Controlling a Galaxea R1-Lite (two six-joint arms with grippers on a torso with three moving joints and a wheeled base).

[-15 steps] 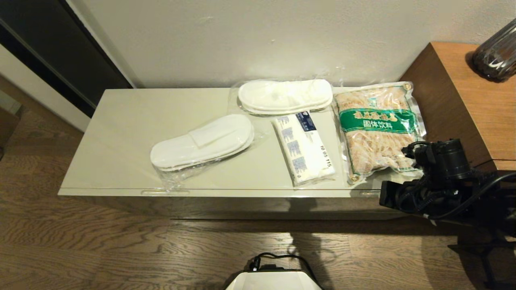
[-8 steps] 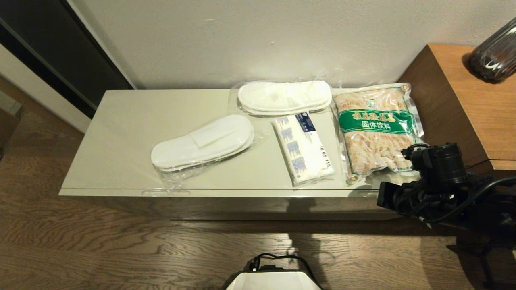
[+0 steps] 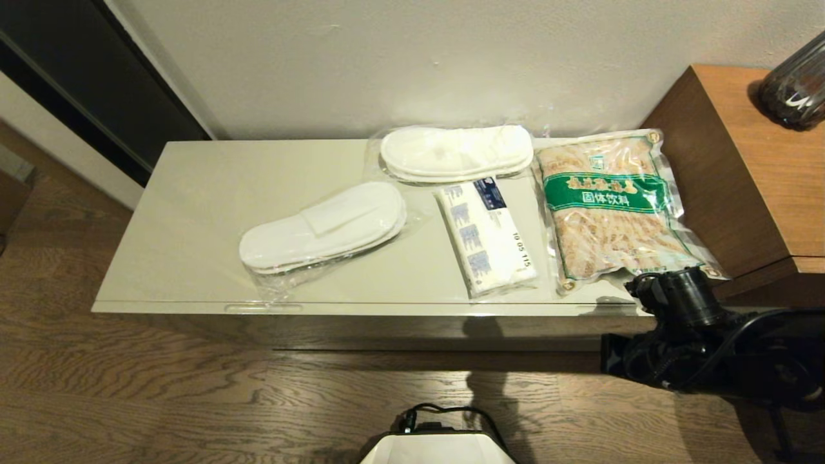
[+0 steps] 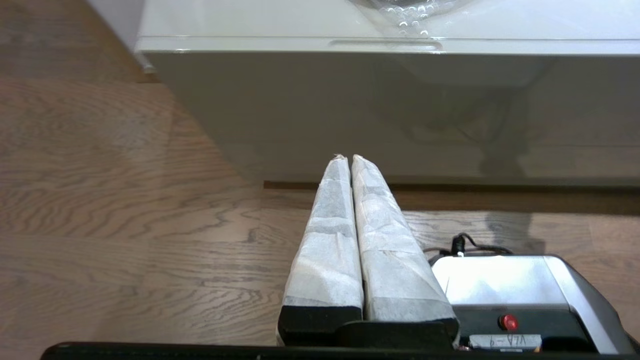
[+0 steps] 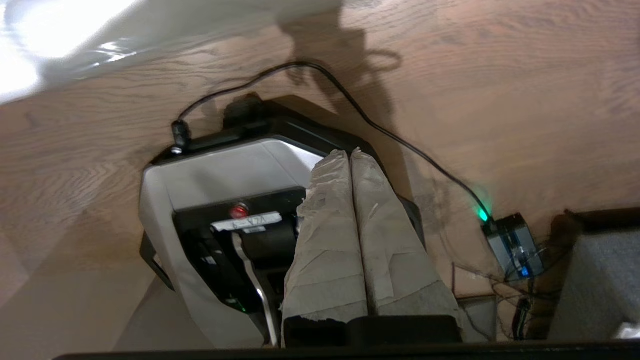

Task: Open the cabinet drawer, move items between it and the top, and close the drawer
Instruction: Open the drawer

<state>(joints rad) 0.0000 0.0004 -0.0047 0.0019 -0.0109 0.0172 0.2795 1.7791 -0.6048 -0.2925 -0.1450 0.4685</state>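
The cabinet drawer (image 3: 361, 325) is pushed in flush, one front notch (image 3: 263, 307) showing under the top (image 3: 193, 212). On the top lie two bagged pairs of white slippers (image 3: 322, 225) (image 3: 457, 153), the tissue pack (image 3: 488, 235) and the green-banded sachet bag (image 3: 612, 209). My right arm (image 3: 702, 354) hangs low at the cabinet's right front corner, below the sachet bag. Its gripper (image 5: 348, 152) is shut and empty, pointing down at my base. My left gripper (image 4: 348, 157) is shut and empty, low before the drawer front (image 4: 400, 110).
A taller brown wood-grain unit (image 3: 741, 161) adjoins the cabinet on the right, with a dark glass vase (image 3: 796, 87) on it. My white base (image 3: 438, 448) and its cable lie on the wooden floor in front. A dark doorway (image 3: 84, 77) is far left.
My right arm has dropped lower and drawn back from the cabinet top, uncovering the near corner of the sachet bag. The items have not moved.
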